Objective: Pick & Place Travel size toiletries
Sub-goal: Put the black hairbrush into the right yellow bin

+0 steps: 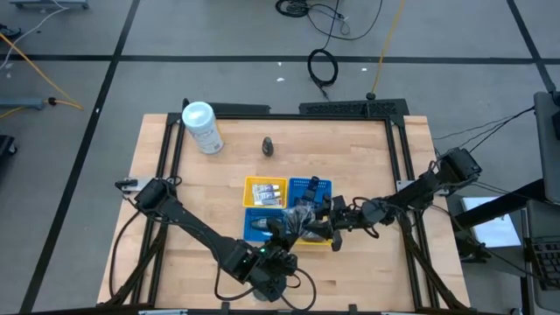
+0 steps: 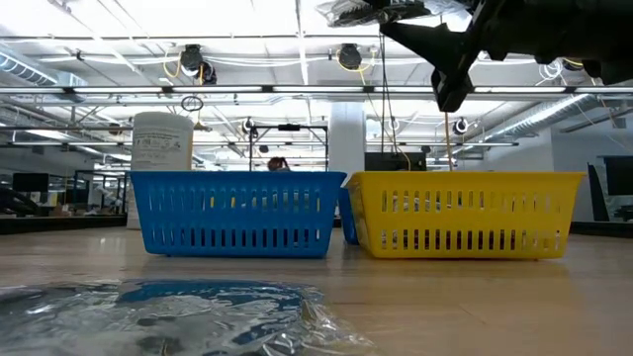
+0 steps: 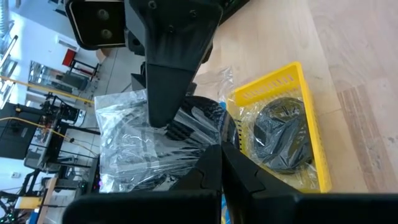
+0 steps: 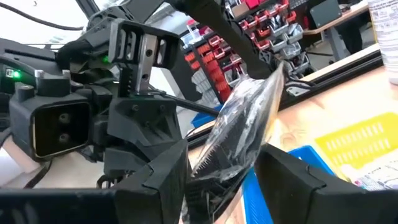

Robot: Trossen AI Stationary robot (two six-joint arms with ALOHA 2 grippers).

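Observation:
A clear-wrapped packet with a dark ribbed item inside hangs in the air between both grippers, above the near baskets. My left gripper comes at it from the near side and my right gripper from the right. The left is shut on it; the right is still part open. A dark round disc in clear wrap lies in the near yellow basket. Pale tubes lie in the far yellow basket. One dark cone bottle stands on the table beyond the baskets. My left gripper pinches the packet's wrap at one edge between its two fingers; the packet stands up beyond them, clear of the table. My right gripper has the packet between its fingers. One finger lies flat on the packet's face, and the packet stands edge-on, lifted clear.
Four baskets sit in a square at mid-table: the far yellow basket, a far blue one, a near blue one and the near yellow basket. A white canister stands far left. Crumpled clear wrap lies by the near edge.

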